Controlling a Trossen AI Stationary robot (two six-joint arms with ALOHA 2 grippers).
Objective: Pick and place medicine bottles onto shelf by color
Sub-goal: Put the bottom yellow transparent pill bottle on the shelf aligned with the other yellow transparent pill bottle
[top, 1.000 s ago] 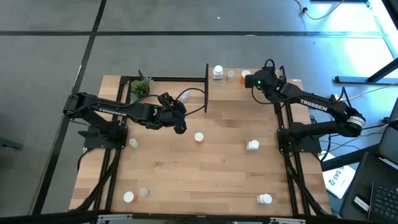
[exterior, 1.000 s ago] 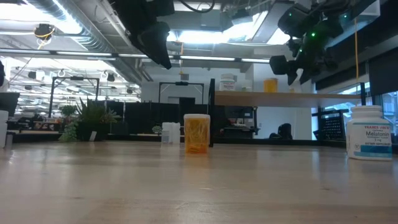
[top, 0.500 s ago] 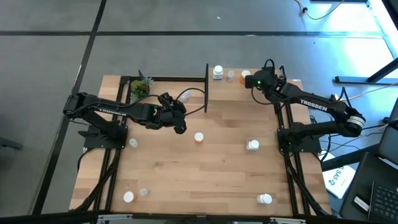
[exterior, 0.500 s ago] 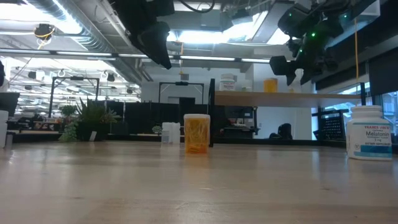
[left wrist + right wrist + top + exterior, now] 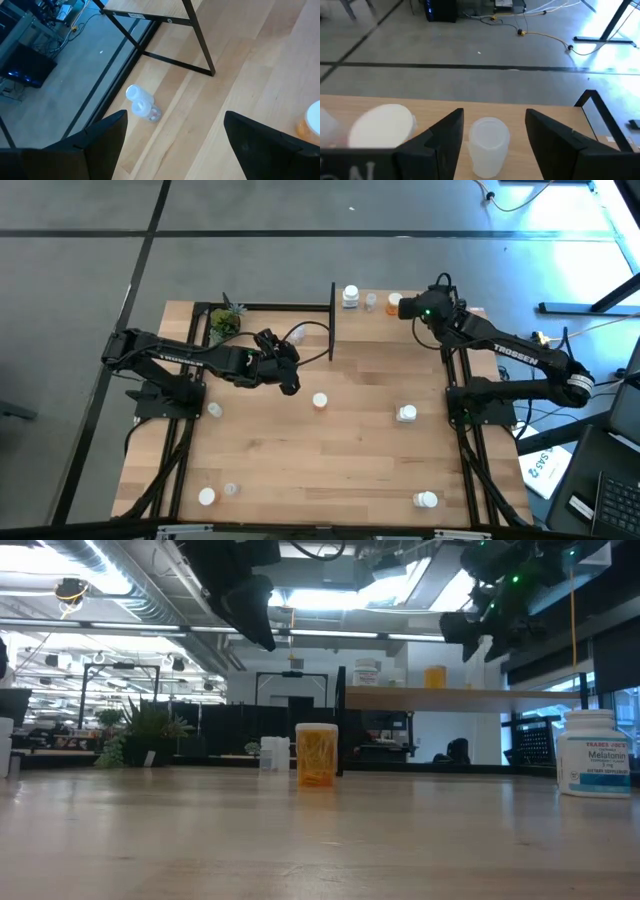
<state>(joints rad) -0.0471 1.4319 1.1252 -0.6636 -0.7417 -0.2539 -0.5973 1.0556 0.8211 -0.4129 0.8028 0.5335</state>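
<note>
1. the right gripper (image 5: 408,307) hangs over the shelf (image 5: 440,330) at the upper right of the high view; its jaws stand apart and hold nothing.
2. in the right wrist view a clear bottle (image 5: 489,145) stands on the shelf between the two dark fingers (image 5: 445,140), with a gap on each side, and a white cap (image 5: 382,126) sits just beside it.
3. in the high view a white bottle (image 5: 351,297), a small clear one (image 5: 371,301) and an orange bottle (image 5: 395,301) stand in a row along the shelf's top edge.
4. the left gripper (image 5: 289,380) hovers above the table (image 5: 350,460) left of centre, jaws wide and empty, near a white-capped orange bottle (image 5: 320,401).
5. more bottles stand apart on the table: centre right (image 5: 406,414), lower right (image 5: 427,500), lower left (image 5: 207,497).
6. a green plant (image 5: 225,321) sits at the table's upper left.
</note>
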